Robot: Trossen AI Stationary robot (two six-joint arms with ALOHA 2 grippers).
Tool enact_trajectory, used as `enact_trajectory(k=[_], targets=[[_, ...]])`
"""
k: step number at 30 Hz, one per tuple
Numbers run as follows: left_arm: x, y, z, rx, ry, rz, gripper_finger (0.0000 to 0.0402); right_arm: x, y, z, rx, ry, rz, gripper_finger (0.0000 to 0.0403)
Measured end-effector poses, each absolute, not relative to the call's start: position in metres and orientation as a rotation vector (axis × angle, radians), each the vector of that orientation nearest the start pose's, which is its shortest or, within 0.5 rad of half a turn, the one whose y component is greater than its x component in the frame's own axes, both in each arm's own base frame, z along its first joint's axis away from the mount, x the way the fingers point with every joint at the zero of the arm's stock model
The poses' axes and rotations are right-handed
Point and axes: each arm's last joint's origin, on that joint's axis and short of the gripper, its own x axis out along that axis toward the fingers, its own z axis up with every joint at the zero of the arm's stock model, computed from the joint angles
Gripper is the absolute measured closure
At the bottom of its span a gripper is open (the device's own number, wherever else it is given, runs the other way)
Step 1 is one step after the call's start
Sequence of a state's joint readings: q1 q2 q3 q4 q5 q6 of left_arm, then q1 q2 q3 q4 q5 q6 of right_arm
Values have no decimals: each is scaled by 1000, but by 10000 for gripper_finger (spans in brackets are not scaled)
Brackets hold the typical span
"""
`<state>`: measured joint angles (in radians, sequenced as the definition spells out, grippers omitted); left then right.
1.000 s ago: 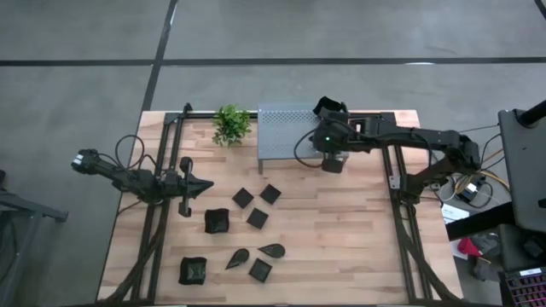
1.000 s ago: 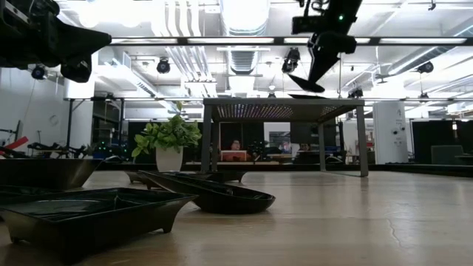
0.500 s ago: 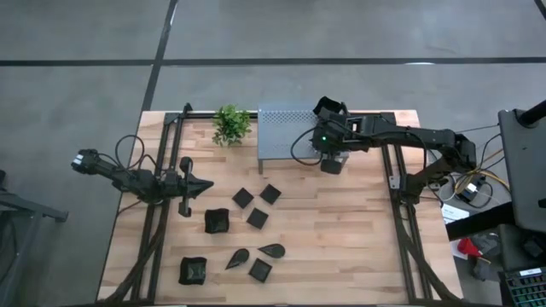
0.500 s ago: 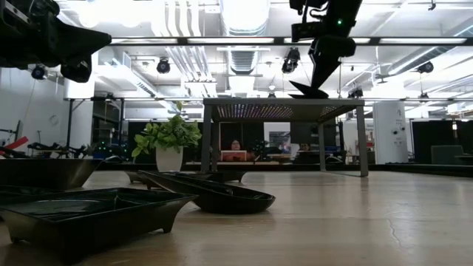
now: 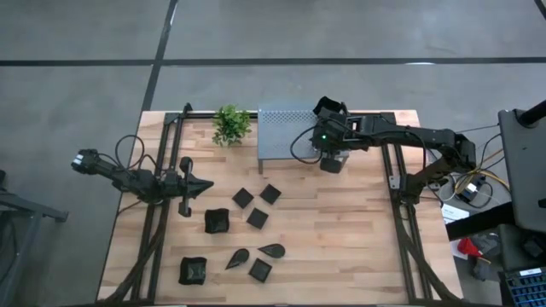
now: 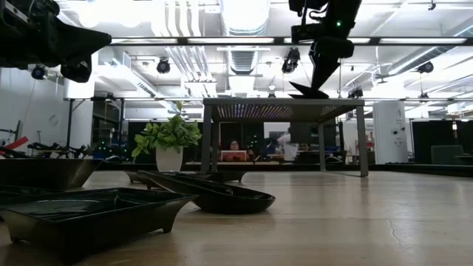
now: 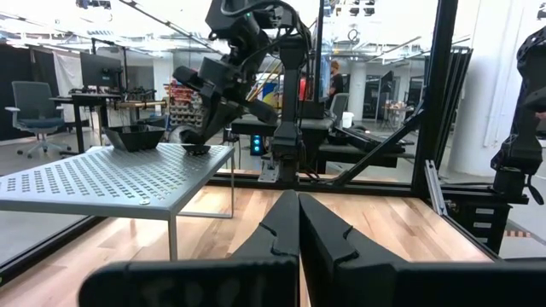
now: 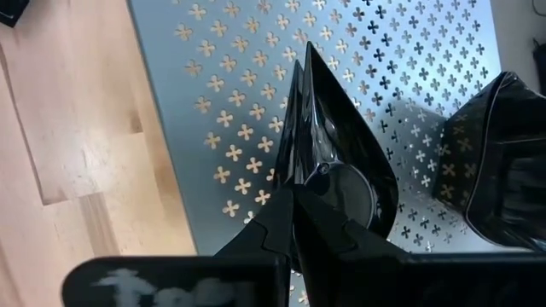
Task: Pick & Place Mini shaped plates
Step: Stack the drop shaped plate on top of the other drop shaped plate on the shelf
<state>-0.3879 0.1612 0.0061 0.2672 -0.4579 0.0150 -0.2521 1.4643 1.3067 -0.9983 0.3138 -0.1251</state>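
My right gripper [image 6: 316, 72] is over the grey perforated shelf [image 5: 286, 132], shut on a black teardrop plate [image 8: 337, 158]. The plate's underside is at the shelf top [image 6: 284, 101], near its right end. A deeper black dish [image 8: 503, 162] stands on the shelf beside it. Several more mini plates lie on the wooden table, among them flat squares [image 5: 243, 198] [image 5: 270, 194], a teardrop [image 5: 271, 251] and a deep dish [image 5: 217, 221]. My left gripper [image 5: 203, 183] hangs shut over the table's left part, holding nothing. My right gripper pinches the teardrop plate's rim [image 8: 300, 175] at its broad end, between the two fingers. The fingers slant steeply down from above. The plate's pointed end faces away from the fingers. Its base [image 7: 198, 151] is at the shelf top; whether it rests there I cannot tell.
A small green plant [image 5: 230, 124] in a white pot stands left of the shelf. Black frame rails [image 5: 162, 213] run along the table's left and right sides. Bare wood lies between the shelf and the table's right rail.
My right gripper has barely moved, and the teardrop plate is still tilted at the shelf top. The gripper stays shut on it.
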Motion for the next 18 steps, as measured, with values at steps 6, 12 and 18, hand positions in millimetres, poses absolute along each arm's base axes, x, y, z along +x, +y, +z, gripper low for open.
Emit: enact_trajectory(k=[6, 12, 18], targets=[[101, -27, 178, -31, -102, 71, 401, 270, -82, 300, -130, 1200, -444, 394], [101, -27, 178, -31, -102, 70, 401, 268, -83, 299, -125, 1215, -448, 391], [101, -27, 178, -31, -102, 71, 401, 268, -83, 299, -125, 1214, -447, 363]])
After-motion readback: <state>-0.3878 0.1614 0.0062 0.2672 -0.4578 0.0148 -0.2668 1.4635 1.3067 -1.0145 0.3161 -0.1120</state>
